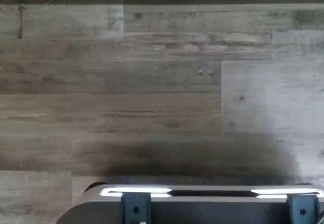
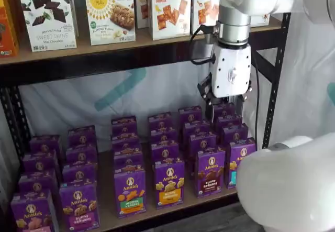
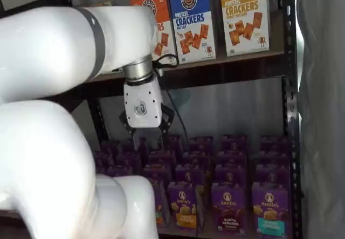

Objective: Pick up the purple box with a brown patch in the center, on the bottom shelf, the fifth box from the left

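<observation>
The white arm [image 2: 285, 185] bulks closest to the lens in both shelf views, one rounded link filling a lower corner and hiding part of the rack. Behind it stands the black metal rack [image 2: 276, 59], whose upper board carries tall cartons: pretzel cracker boxes [image 3: 188, 20] in orange, blue and yellow, and a Simple Mills box [image 2: 111, 14]. The bottom shelf [image 2: 107, 213] is a light-brown board packed with rows of small purple Annie's cartons running front to back.

The gripper [image 2: 229, 109] hangs upright from the wrist in front of the back rows, its white body above the cartons and its black fingers reaching down among the rear boxes toward the right side of the shelf. The fingers are dark against dark cartons, so I cannot tell whether they stand apart or together, and no box is plainly clamped between them.

The purple box [image 2: 210, 172] stands upright in the front row, with brown cookies and a dark brown strip on its face. It sits between a purple carton with a yellow strip [image 2: 169, 182] and a purple carton with a teal patch [image 2: 236, 161], well below and in front of the gripper.

The wrist view shows grey wood-look flooring [image 1: 152, 97], the shelf's board edge with the cartons' lower front edges, and the dark mount with teal brackets [image 1: 202, 206]
</observation>
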`<act>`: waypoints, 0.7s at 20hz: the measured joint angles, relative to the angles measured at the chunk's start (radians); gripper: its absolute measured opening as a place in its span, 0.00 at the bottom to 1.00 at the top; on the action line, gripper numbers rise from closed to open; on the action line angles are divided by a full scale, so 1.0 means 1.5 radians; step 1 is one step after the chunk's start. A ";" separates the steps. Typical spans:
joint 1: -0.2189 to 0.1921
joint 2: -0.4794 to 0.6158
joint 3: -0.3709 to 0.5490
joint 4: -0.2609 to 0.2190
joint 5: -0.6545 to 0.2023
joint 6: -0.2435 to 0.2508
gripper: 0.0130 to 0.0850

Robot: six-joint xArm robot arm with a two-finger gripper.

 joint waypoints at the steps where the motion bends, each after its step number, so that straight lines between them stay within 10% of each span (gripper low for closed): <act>1: -0.001 0.002 0.007 -0.001 -0.009 -0.001 1.00; 14: -0.031 0.082 0.100 -0.033 -0.216 -0.024 1.00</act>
